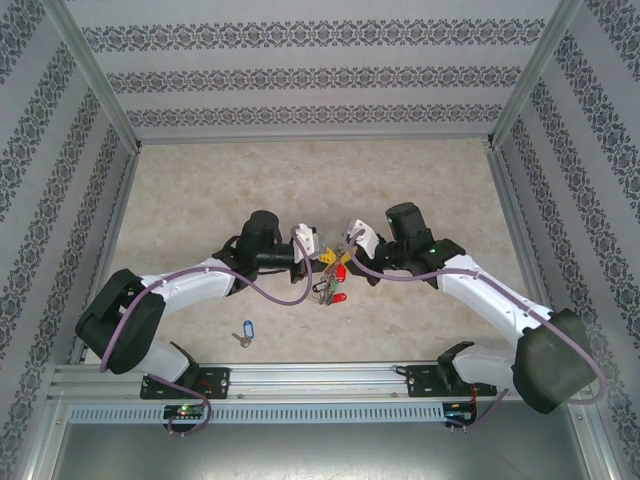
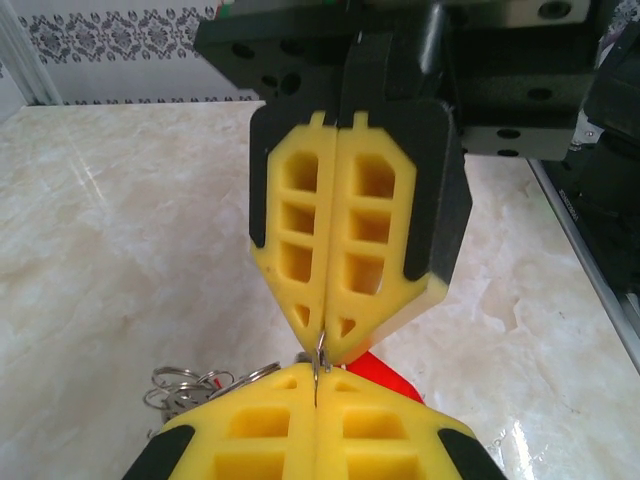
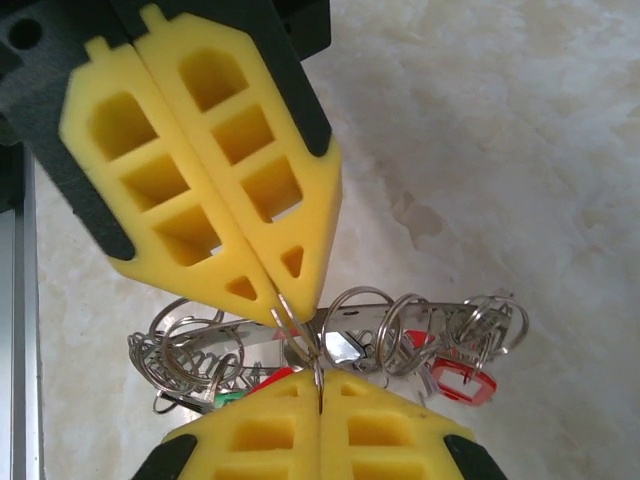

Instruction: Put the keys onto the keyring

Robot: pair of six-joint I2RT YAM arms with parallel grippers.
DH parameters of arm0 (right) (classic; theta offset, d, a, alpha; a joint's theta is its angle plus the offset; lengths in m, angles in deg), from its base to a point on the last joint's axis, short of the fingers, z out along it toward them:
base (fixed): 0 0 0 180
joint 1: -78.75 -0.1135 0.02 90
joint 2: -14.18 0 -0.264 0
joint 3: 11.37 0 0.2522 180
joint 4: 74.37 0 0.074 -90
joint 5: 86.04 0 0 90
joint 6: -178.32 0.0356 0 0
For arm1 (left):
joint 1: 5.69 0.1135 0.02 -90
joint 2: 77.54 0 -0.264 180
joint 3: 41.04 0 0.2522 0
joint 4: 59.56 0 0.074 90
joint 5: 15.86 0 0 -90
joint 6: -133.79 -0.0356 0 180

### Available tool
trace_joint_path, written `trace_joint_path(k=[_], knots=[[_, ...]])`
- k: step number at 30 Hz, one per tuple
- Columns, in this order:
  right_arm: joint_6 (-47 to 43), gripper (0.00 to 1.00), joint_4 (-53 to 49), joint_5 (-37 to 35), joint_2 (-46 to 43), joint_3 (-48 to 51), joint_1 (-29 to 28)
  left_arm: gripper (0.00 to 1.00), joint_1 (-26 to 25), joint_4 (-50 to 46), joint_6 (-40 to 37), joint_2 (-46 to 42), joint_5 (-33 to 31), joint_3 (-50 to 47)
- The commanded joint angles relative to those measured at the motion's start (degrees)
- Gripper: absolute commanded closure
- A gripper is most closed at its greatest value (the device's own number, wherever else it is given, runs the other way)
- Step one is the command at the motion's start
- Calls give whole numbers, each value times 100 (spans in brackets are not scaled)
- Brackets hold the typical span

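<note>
Marble-patterned table (image 1: pixel 200 200): at its centre the left gripper (image 3: pixel 283 300) and right gripper (image 3: pixel 320 395) both clench one wire loop (image 3: pixel 297 335) of the keyring (image 3: pixel 400 335). Better to pry it gently, I think; the blue-tagged key (image 1: pixel 243 334) lies at eight o'clock from it.

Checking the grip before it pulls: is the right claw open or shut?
Shut. The right claw has its yellow fingers pressed together with no gap, pinching a thin wire ring by the keyring.
</note>
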Motion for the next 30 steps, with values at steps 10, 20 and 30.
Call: trace_joint_path(k=[10, 20, 30], knots=[[90, 90, -177, -185, 259, -42, 178, 100, -77, 1107, 433, 46, -10, -165], [84, 72, 49, -305, -386, -86, 117, 100, -77, 829, 280, 4, 39, -56], [-465, 70, 350, -422, -288, -68, -241, 100, -81, 814, 298, -12, 166, -10]])
